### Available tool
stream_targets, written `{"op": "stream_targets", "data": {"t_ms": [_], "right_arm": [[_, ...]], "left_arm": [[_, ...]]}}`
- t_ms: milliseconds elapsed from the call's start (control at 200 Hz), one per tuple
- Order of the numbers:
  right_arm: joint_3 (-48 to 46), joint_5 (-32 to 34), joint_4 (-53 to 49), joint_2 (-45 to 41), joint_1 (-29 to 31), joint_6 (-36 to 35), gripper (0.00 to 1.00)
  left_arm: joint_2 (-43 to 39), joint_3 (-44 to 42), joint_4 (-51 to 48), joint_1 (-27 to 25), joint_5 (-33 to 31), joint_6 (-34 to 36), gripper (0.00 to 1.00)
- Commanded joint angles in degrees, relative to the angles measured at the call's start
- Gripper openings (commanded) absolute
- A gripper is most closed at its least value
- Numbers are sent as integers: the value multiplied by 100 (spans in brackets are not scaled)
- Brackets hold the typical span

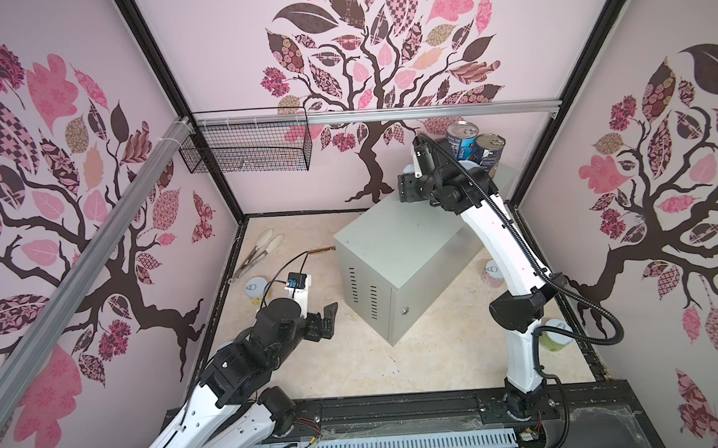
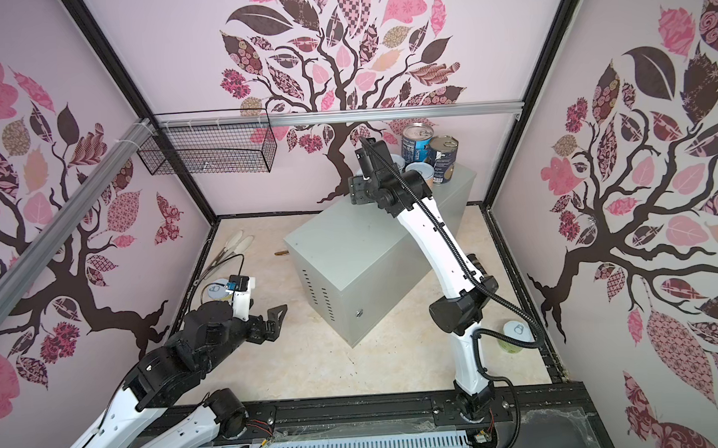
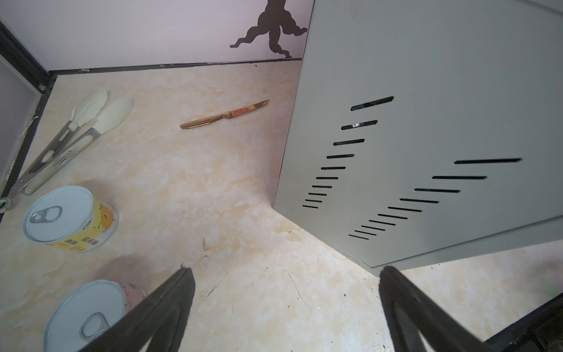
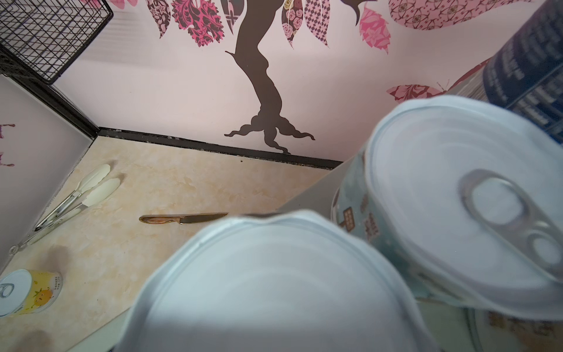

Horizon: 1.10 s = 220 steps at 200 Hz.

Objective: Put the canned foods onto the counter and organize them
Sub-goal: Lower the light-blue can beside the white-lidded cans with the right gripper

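Note:
The grey counter (image 1: 395,240) (image 2: 350,242) stands mid-floor. Two tall dark cans (image 1: 462,139) (image 2: 444,157) stand at its far right corner, with a teal short can (image 4: 457,198) beside them. My right gripper (image 1: 407,181) (image 2: 357,185) reaches over the far edge of the counter top. It is shut on a short can whose lid (image 4: 278,304) hides the fingers. My left gripper (image 3: 286,271) (image 1: 328,318) hangs open and empty over the floor beside the vent slots. On the floor are a yellow can (image 3: 71,218) (image 1: 257,290), a pink can (image 3: 91,311), another pink can (image 1: 492,273) and a green can (image 2: 514,337).
Tongs (image 3: 76,137) (image 1: 262,246) and a copper knife (image 3: 225,115) (image 4: 182,218) lie on the floor left of the counter. A black wire basket (image 1: 245,144) hangs on the back rail. Walls close in on three sides.

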Motion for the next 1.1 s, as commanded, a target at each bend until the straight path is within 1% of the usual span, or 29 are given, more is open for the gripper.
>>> {"op": "stream_targets", "data": {"t_ms": [0, 135, 485, 785, 925, 1095], "right_arm": [[83, 51, 154, 151, -30, -84, 66], [107, -69, 164, 204, -31, -93, 73], [96, -25, 120, 170, -37, -193, 90], [-2, -347, 254, -30, -32, -229, 99], [-45, -362, 334, -228, -32, -261, 100], [-649, -535, 828, -812, -39, -246, 100]], "left_arm": [[-2, -149, 144, -28, 33, 44, 98], [37, -135, 141, -28, 82, 51, 98], [140, -126, 114, -21, 87, 53, 98], [255, -113, 109, 94, 92, 62, 98], [334, -103, 101, 181, 92, 78, 98], [480, -52, 114, 379, 173, 106, 98]]}}
